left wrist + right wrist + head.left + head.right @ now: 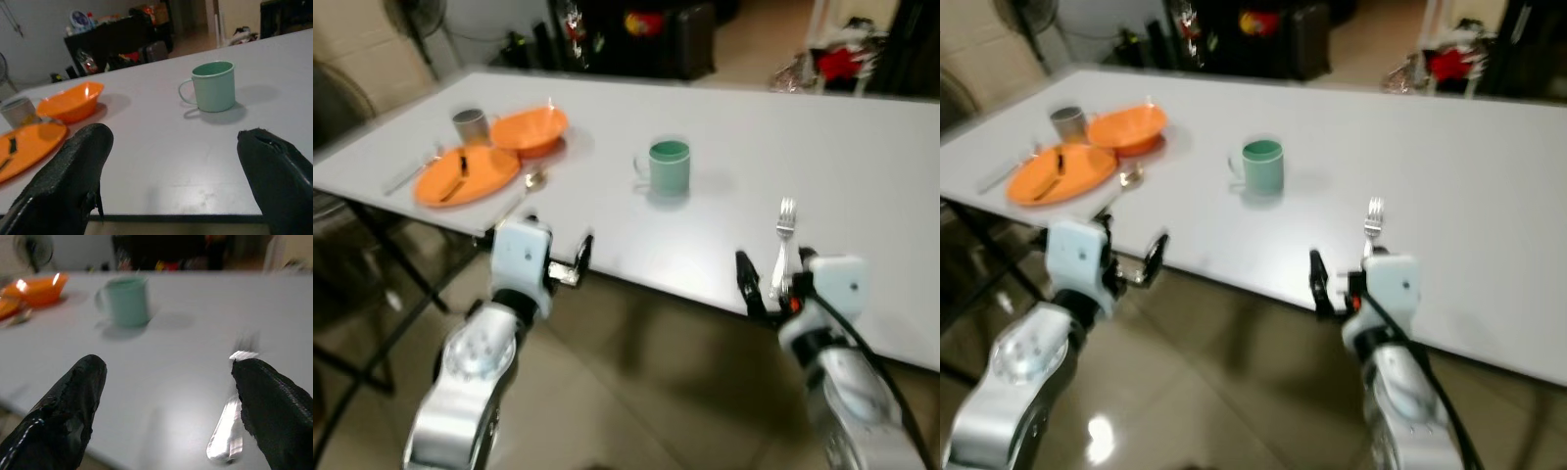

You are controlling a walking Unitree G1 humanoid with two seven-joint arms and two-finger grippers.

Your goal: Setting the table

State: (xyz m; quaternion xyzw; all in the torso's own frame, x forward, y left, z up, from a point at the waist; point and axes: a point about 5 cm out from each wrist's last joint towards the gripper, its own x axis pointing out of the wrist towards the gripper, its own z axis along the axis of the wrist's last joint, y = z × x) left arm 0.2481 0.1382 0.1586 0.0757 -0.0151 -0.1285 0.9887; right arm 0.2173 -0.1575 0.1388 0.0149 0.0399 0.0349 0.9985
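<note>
Fork (784,245) flat on white table (862,176), near the front edge at about 5 o'clock from green mug (669,166), tines pointing away, handle toward the edge. Right gripper (771,279) at that edge, fingers spread wide with nothing between them; one finger (274,406) just beside the fork's handle in the right wrist view, whether touching cannot be told. Other finger (63,406) well apart from it, over bare tabletop.

Mug upright near the middle of the table, handle at its 9 o'clock. Orange bowl (530,129) at 10 o'clock from the mug, well apart. Orange plate (467,176) just at 7 o'clock of the bowl, a dark strip lying on it. Grey cup (470,125) at 9 o'clock of the bowl, close beside it. Spoon (534,180) between plate and mug, near the plate's rim. Thin pale utensil (408,176) at 9 o'clock of the plate, type unclear.

Left gripper (558,250) at the front edge at about 6 o'clock from the plate, fingers open and empty, aimed across the table toward the mug in the left wrist view. One finger (68,181) well above the edge there.

Dark furniture (636,39) and a fan (416,15) beyond the far side of the table, blurred.
</note>
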